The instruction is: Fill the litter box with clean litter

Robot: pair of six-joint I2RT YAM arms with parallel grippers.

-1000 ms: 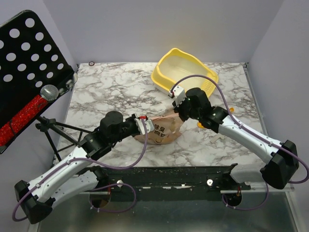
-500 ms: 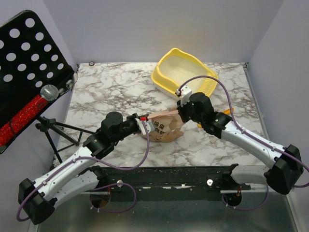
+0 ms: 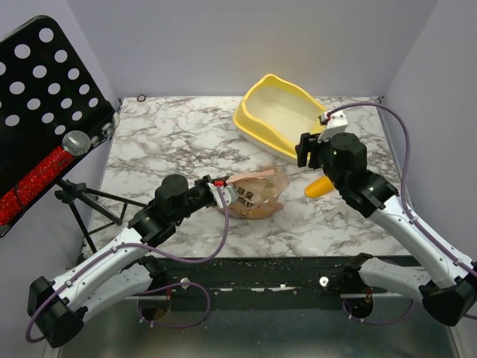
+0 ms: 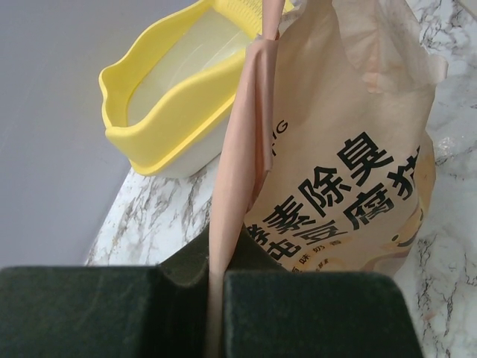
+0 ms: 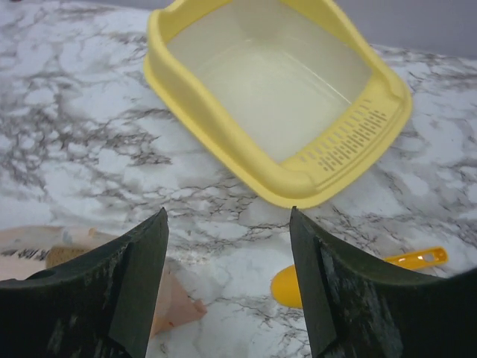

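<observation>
The left gripper is closed firmly on a thin edge of the tan printed paper bag. The bag lies on the marble table, just in front of this gripper. The right gripper hangs above the table with its jaws wide apart and nothing between them. Near it on the table lies the small yellow-orange scoop. The litter box stands on the far right part of the table, beyond the bag and apart from both grippers. Its pale inside is visible.
</observation>
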